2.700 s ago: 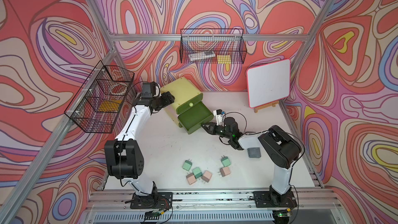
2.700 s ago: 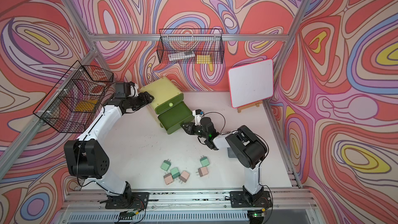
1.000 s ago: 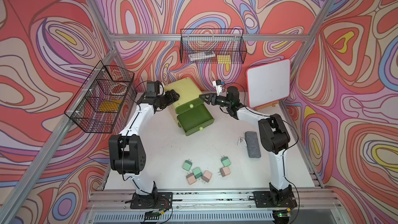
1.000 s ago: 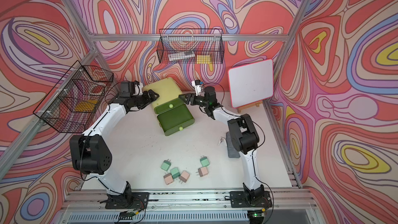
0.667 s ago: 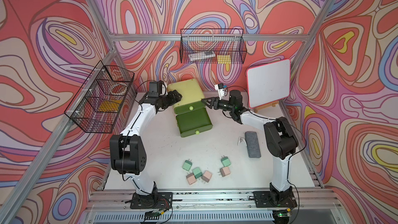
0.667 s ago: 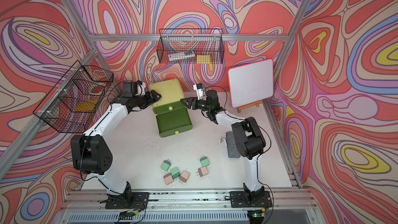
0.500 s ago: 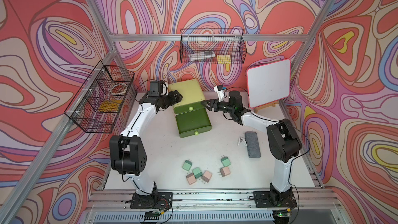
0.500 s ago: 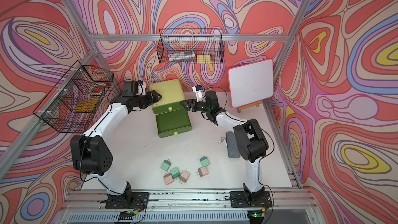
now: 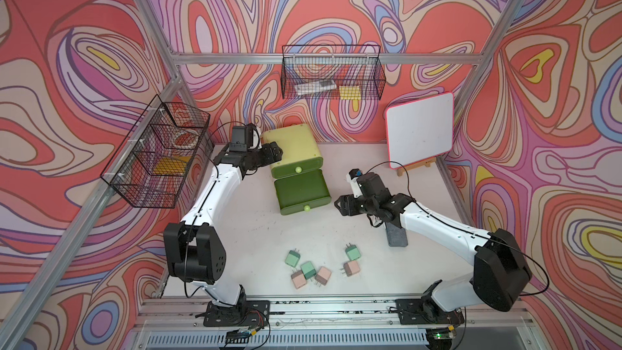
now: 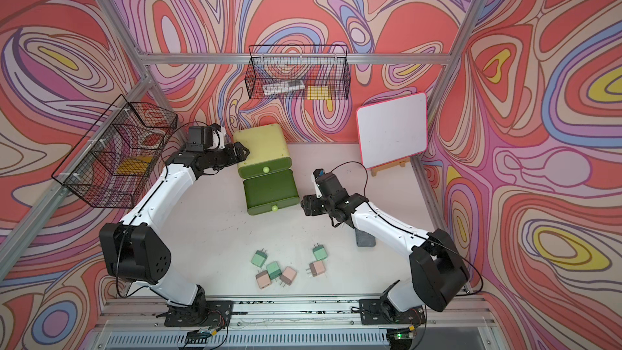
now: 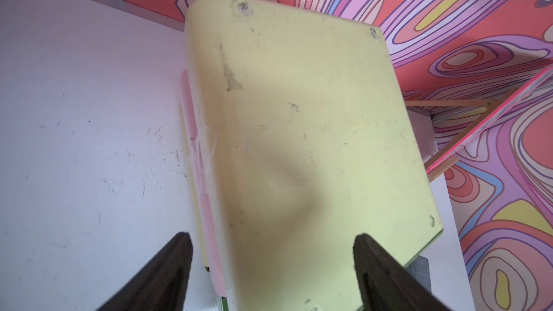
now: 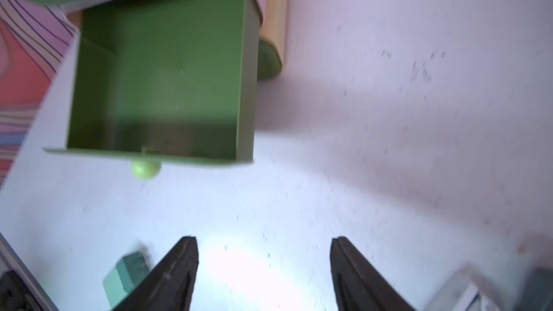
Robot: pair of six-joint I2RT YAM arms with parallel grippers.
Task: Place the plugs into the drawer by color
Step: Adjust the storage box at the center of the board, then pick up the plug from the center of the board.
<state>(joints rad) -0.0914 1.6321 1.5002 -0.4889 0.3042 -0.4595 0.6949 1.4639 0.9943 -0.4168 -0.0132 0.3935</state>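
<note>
Plugs (image 9: 308, 269), three mint and three pink, lie loose at the bench (image 9: 255, 230) front, well apart from the cabinet (image 9: 292, 144), whose pulled-out drawer (image 9: 301, 190) gapes empty to receive them; the left pincer (image 9: 274, 153), jaws parted, apparently braces the cabinet, while the right pincer (image 9: 339, 205) hovers open and empty.

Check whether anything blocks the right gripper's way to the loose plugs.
Nothing visible does. Only bare table lies between the open right gripper and the plugs; the pulled-out drawer sits beside it, the grey eraser under its arm.
</note>
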